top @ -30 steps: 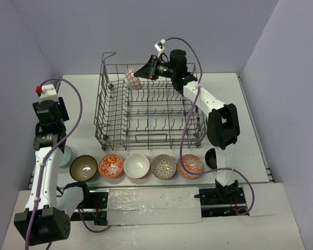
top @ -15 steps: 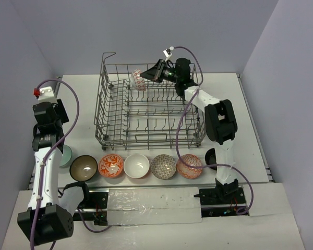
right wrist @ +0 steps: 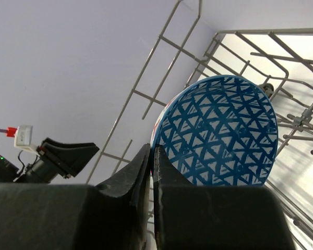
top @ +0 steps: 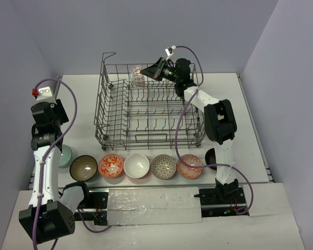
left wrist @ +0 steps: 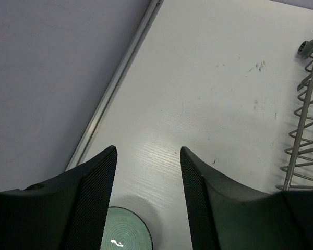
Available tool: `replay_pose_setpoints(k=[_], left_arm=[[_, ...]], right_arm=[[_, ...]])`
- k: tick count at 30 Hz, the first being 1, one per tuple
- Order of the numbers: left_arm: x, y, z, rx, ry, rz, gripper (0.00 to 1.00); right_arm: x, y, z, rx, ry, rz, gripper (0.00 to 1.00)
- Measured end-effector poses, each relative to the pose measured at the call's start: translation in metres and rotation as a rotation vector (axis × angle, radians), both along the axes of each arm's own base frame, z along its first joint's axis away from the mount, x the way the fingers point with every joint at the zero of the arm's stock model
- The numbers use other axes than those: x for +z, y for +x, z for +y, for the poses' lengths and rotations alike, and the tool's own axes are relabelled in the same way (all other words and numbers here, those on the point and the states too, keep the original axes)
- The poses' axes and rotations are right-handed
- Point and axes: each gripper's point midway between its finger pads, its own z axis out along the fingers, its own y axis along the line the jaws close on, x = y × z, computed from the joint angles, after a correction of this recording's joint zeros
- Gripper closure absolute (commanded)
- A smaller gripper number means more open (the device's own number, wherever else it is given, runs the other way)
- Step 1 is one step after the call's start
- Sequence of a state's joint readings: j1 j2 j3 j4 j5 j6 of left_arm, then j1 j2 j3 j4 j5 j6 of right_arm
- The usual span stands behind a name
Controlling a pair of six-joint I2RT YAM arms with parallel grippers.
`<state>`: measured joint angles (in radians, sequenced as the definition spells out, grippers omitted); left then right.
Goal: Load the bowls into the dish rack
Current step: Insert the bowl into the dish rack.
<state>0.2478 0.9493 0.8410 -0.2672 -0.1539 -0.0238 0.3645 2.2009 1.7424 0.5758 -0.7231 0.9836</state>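
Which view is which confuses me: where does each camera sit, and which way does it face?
Top: above, behind the arms, looking down on the rack; both show.
Left wrist: looks down at table, teal bowl; open left hand.
Right wrist: looks across rack; right hand pinching a bowl.
All share the rack.

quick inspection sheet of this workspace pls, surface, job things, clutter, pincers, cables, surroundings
surface: white table, faint scuffs beside the rack.
job's things: dish rack mid-table; held bowl, blue lattice inside, tipped on edge at its far rim; teal bowl, brown bowl, orange-patterned bowl, white bowl, grey-patterned bowl, red-patterned bowl, black bowl on the table in front.
clutter: nothing seen.
pincers: left pincer open, empty; right pincer shut on the held bowl's rim.
cables: purple left cable loops beside its arm; purple right cable hangs across the rack's right end.
surroundings: plain walls on three sides.
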Motion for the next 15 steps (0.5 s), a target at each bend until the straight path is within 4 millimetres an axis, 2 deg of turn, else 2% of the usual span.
replay_pose_setpoints(k=[7,15], left_arm=[[-0.006,0.001,0.004,0.007,-0.01,0.018,0.45],[-0.007,-0.002,0.011,0.02,-0.036,0.007,0.44]], right_arm=[[0.005,0.002,0.004,-0.021,0.033,0.008,1.0],[-0.001,-0.005,0.024,0.017,0.098,0.045,1.0]])
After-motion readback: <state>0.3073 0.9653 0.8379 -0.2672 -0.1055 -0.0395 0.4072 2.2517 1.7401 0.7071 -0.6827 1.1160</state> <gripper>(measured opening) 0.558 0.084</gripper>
